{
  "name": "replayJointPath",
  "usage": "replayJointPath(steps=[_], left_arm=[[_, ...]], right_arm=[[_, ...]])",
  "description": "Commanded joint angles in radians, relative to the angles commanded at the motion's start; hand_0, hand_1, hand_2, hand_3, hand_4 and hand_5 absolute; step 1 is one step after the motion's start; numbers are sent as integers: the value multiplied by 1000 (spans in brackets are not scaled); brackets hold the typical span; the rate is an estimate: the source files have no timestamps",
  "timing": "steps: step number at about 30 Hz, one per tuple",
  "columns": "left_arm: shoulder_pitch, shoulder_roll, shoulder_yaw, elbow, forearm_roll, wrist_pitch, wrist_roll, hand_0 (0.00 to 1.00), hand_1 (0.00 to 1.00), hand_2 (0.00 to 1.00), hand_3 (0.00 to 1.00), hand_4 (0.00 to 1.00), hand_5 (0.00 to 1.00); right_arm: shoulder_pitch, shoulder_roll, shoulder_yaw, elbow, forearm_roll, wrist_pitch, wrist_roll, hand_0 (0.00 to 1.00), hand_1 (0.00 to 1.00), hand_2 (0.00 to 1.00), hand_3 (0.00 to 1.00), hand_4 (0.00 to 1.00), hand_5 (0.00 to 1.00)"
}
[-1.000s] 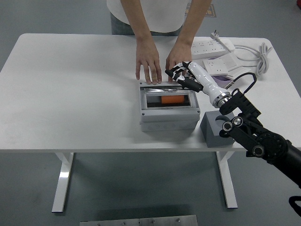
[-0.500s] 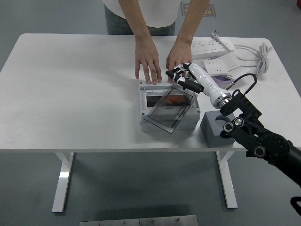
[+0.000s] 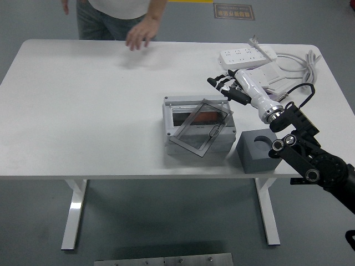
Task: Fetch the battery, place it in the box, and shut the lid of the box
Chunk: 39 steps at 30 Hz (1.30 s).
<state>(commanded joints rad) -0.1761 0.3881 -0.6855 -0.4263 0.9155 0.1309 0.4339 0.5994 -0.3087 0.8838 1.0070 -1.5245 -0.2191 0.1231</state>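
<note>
- The grey foam block (image 3: pixel 258 152) with a round recess is being observed nearest the table's front edge, just right of the box; its recess is standing empty.
- The grey box (image 3: pixel 198 130) is being found at mid-table with its clear lid (image 3: pixel 200 127) lying askew across the opening, one corner tipped down over the front wall. Against the frame from a second ago, where the lid was standing edge-on at the box's back edge, it is now being recorded as swung over but not seated.
- The orange battery (image 3: pixel 209 118) is being seen through the lid, inside the box toward its back right. Placement is being judged complete.
- The right hand (image 3: pixel 227 87) is being noted behind and to the right of the box, lifted clear of the lid, whereas half a second ago it was at the lid's back edge. Its fingers are being held loosely spread, nothing grasped.
- The left arm is not being shown.
- The power strip (image 3: pixel 248 55) and its cable are lying toward the table's back right corner, behind the hand.
- The person's hand (image 3: pixel 140 36) is being withdrawn to the far edge; both of the person's hands were steadying the box's rear until half a second ago.
- Remaining work is being judged as pressing the lid square and down; with the box no longer being braced, sliding is being flagged as a risk.
</note>
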Motion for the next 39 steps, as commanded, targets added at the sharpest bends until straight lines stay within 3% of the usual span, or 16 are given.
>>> replayJointPath(steps=[7, 14, 15, 16, 20, 21, 26, 27, 32, 33, 38, 39], left_arm=[[0, -1, 1, 0, -1, 0, -1, 632, 698, 573, 541, 500, 2], [0, -5, 2, 0, -2, 1, -2, 632, 698, 573, 541, 500, 2], [0, -6, 2, 0, -2, 1, -2, 632, 698, 573, 541, 500, 2], [0, -7, 2, 0, -3, 1, -2, 632, 698, 573, 541, 500, 2], [1, -10, 3, 0, -4, 1, -3, 632, 698, 573, 541, 500, 2], [2, -10, 3, 0, -5, 1, -3, 632, 698, 573, 541, 500, 2], [4, -15, 3, 1, -6, 1, -3, 632, 698, 573, 541, 500, 2], [4, -16, 3, 1, -6, 1, -3, 632, 698, 573, 541, 500, 2], [5, -23, 4, 2, -8, 1, -5, 632, 698, 573, 541, 500, 2], [5, -24, 5, 2, -8, 2, -6, 632, 698, 573, 541, 500, 2], [6, -30, 8, 3, -13, 3, -8, 632, 698, 573, 541, 500, 2], [6, -31, 9, 3, -14, 3, -9, 632, 698, 573, 541, 500, 2]], right_arm=[[-29, -21, 133, -31, -35, -11, 24, 101, 277, 575, 615, 935, 998], [-78, -10, 295, -75, 0, -85, 123, 125, 292, 575, 620, 935, 998], [-87, -7, 320, -81, 18, -89, 142, 188, 340, 578, 618, 935, 998], [-94, -4, 345, -86, 38, -90, 161, 188, 340, 578, 618, 935, 998], [-123, 9, 434, -107, 127, -46, 234, 188, 340, 578, 618, 935, 998], [-129, 12, 452, -109, 147, -36, 249, 254, 373, 560, 580, 932, 998], [-162, 38, 528, -107, 269, 4, 331, 254, 373, 560, 580, 932, 998], [-167, 41, 534, -101, 288, 7, 337, 518, 517, 591, 602, 921, 950], [-202, 50, 551, -47, 368, 16, 344, 518, 517, 591, 602, 921, 950], [-208, 52, 554, -36, 378, 16, 344, 566, 562, 604, 606, 883, 668], [-244, 63, 577, 13, 427, 19, 352, 566, 562, 604, 606, 883, 668], [-250, 65, 583, 20, 437, 20, 355, 386, 496, 500, 585, 648, 270]])
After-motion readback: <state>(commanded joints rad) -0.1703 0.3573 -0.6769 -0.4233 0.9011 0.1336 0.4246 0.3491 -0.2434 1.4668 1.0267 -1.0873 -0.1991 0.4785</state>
